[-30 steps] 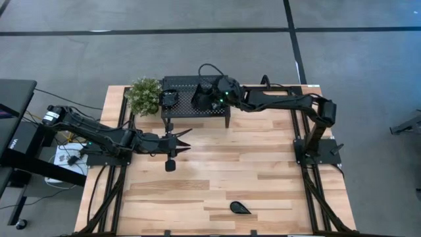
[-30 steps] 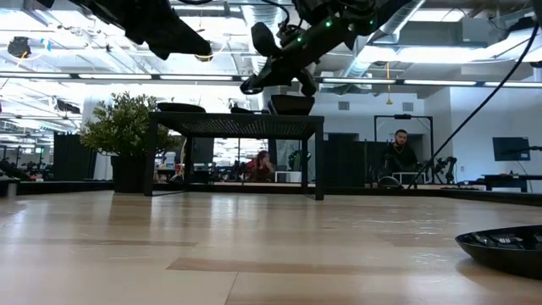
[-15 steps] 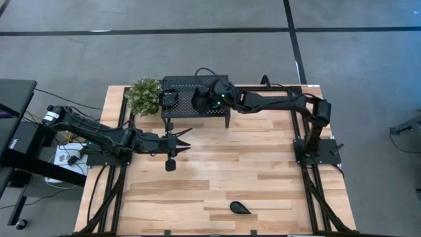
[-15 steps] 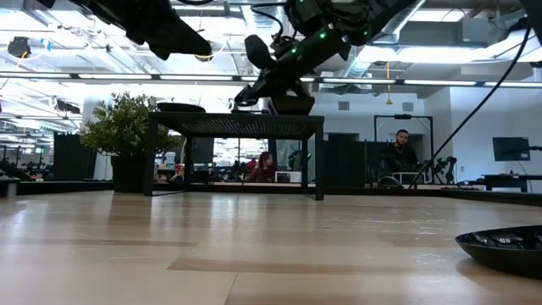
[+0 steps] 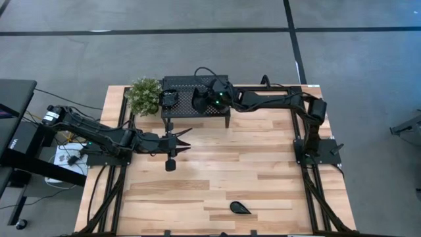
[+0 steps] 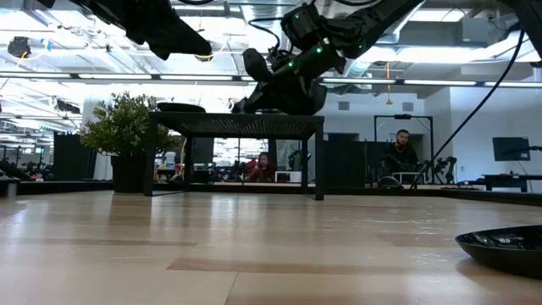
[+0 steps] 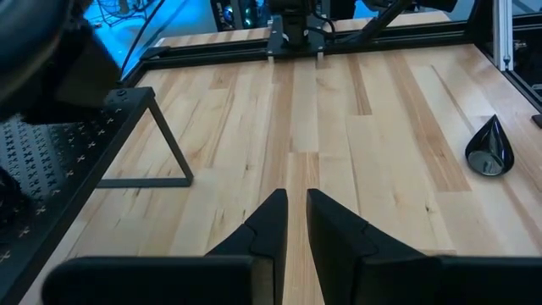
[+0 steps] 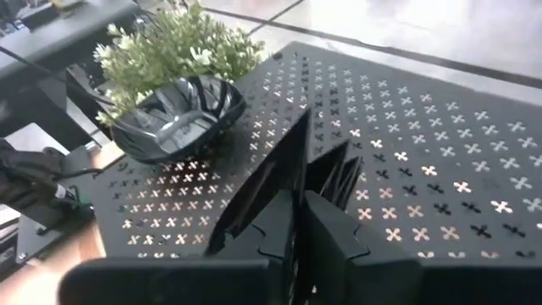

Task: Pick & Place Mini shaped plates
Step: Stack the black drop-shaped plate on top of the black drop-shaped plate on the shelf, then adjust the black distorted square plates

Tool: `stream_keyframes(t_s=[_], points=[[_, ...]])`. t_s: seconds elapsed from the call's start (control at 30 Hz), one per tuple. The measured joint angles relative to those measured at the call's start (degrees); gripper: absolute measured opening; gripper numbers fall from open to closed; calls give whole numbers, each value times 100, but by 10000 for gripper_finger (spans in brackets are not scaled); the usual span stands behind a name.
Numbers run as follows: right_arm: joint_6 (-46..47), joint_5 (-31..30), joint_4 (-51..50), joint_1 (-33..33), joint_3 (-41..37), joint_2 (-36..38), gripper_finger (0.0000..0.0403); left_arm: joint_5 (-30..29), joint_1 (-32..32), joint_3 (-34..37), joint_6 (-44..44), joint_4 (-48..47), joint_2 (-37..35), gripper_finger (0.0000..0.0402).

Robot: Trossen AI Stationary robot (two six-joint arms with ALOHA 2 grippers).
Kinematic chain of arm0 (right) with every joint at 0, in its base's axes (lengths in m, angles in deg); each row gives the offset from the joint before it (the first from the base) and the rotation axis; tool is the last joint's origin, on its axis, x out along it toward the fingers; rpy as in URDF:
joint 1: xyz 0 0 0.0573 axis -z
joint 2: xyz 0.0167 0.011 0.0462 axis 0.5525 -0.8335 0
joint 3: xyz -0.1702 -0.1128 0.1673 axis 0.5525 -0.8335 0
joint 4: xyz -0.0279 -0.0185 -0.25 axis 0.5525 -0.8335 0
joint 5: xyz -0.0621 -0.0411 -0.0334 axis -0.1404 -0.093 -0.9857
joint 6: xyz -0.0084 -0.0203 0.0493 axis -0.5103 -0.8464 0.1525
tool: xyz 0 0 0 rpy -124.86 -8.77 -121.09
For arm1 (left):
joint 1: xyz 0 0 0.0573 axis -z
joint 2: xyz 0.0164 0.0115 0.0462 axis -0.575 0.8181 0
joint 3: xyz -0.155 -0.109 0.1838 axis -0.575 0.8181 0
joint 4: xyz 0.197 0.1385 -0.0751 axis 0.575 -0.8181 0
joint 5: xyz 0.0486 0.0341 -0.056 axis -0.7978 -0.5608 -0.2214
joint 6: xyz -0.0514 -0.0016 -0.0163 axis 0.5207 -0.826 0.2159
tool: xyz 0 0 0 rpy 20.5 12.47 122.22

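Observation:
My right gripper (image 5: 202,99) reaches over the black perforated rack (image 5: 191,82) at the table's far side and is shut on a mini plate (image 8: 284,165), a glossy black ribbed dish. A second mini plate (image 8: 182,114) rests on its underside on the rack's left part, beside the potted plant (image 8: 169,42). A teardrop-shaped plate (image 5: 240,208) lies on the table near the front edge. My left gripper (image 7: 296,203) hovers above the table's left middle. Its fingers stand a narrow gap apart with nothing between them. My right gripper pinches the plate by its rim (image 8: 292,182) between the two fingers. The fingers come from the table's right, slanting down. The plate stands on edge ahead of the fingers, just over the rack top (image 8: 423,144). Whether its lower part rests on the rack, I cannot tell.
The rack stands on legs (image 6: 318,161) with room beneath it. The potted plant (image 5: 143,95) stands at the rack's left end. Bare wood (image 5: 263,171) lies between the arms. People sit in the room beyond the table (image 6: 398,152).
My right gripper has sunk toward the rack top with the plate and reached a little farther toward the table's left. The plate stays between its fingers and now sits low over the rack.

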Motion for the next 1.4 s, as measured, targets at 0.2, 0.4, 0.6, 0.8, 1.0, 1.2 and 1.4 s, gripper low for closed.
stream_keyframes(t_s=[0.2,0.4,0.6,0.8,1.0,1.2,1.4], points=[[-4,-2,126,0,-3,-11,61,0,0,0,0,-1,0,49],[-146,-2,226,-2,-4,4,72,0,-2,0,0,-1,0,49],[-309,215,253,-3,181,20,72,0,-2,0,0,-3,0,49],[-678,297,-618,-52,1092,40,72,2,0,0,2,-3,0,49],[-726,-257,-2133,-44,1835,46,72,2,0,0,20,-8,0,49],[-915,87,-3825,-384,2784,46,71,2,0,0,20,-28,0,49],[-716,-657,-6161,-1338,3297,53,44,4,0,0,20,-111,0,49]])
